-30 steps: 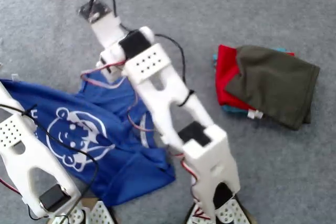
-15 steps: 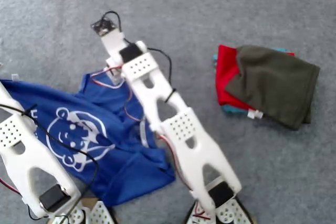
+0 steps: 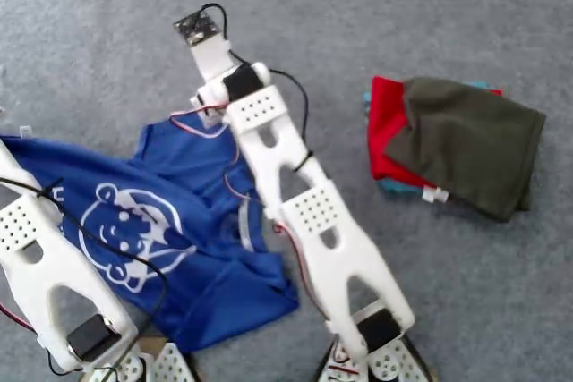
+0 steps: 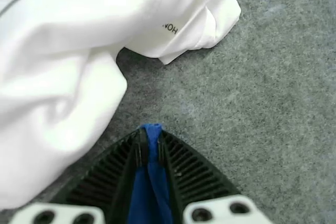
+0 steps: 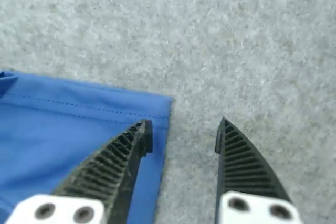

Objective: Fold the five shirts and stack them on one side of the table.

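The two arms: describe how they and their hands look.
The left arm and right arm are white plastic shells with dotted perforated panels, black motor blocks and thin black and red cables. The left hand and right hand each have two black, ribbed, tapering fingers on white bases with screw holes.

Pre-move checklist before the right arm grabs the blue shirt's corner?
1. Left pincer shut on blue shirt: ok.
2. Right pincer open: ok.
3. Shirt's hem edge within the right pincer's gap: ok.
4. Right pincer touching the cloth: cannot tell.
5. Folded stack apart from both arms: ok.
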